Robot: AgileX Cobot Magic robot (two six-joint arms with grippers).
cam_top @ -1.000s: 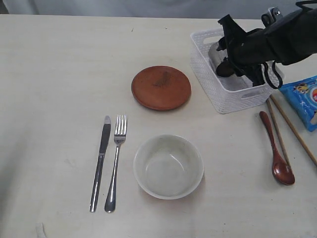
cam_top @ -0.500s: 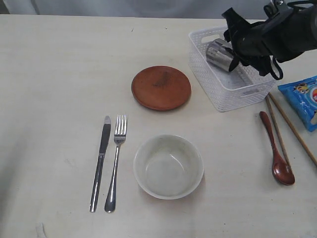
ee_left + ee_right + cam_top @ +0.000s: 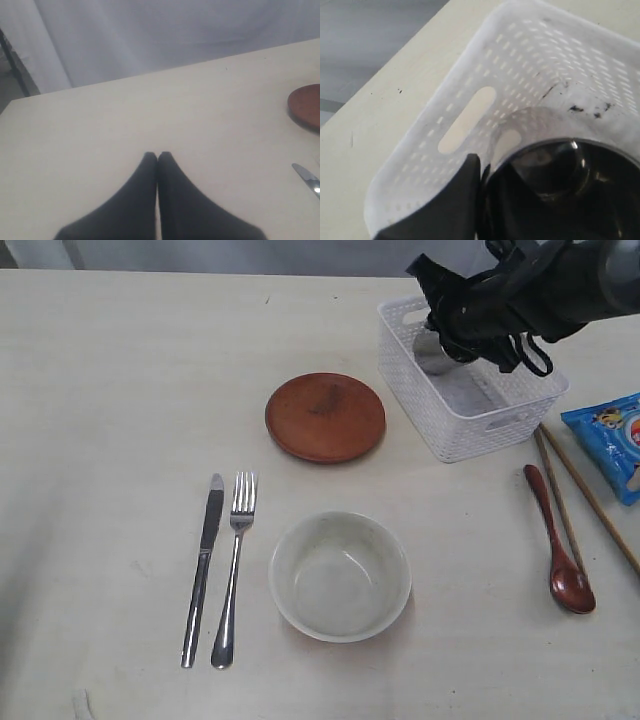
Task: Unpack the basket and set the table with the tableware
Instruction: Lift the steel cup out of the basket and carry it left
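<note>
The shiny steel cup (image 3: 431, 353) lies tilted in the far left corner of the white basket (image 3: 470, 436). My right gripper (image 3: 447, 332) is shut on its wall, one finger (image 3: 464, 186) outside the rim and the other hidden inside the cup (image 3: 560, 172). The basket's lattice wall (image 3: 485, 75) lies just beyond it. On the table (image 3: 120, 390) lie the reddish-brown plate (image 3: 325, 417), knife (image 3: 205, 565), fork (image 3: 235, 560), pale bowl (image 3: 340, 575), red spoon (image 3: 555, 540) and chopsticks (image 3: 590, 495). My left gripper (image 3: 158, 156) is shut and empty over bare table; it does not show in the exterior view.
A blue chip bag (image 3: 612, 440) lies at the right edge beside the chopsticks. The left wrist view catches the plate's edge (image 3: 305, 107) and the knife tip (image 3: 307, 177). A pale curtain hangs behind the table's far edge.
My right gripper has closed on the cup and moved it toward the basket's far left corner. The basket shifted slightly.
</note>
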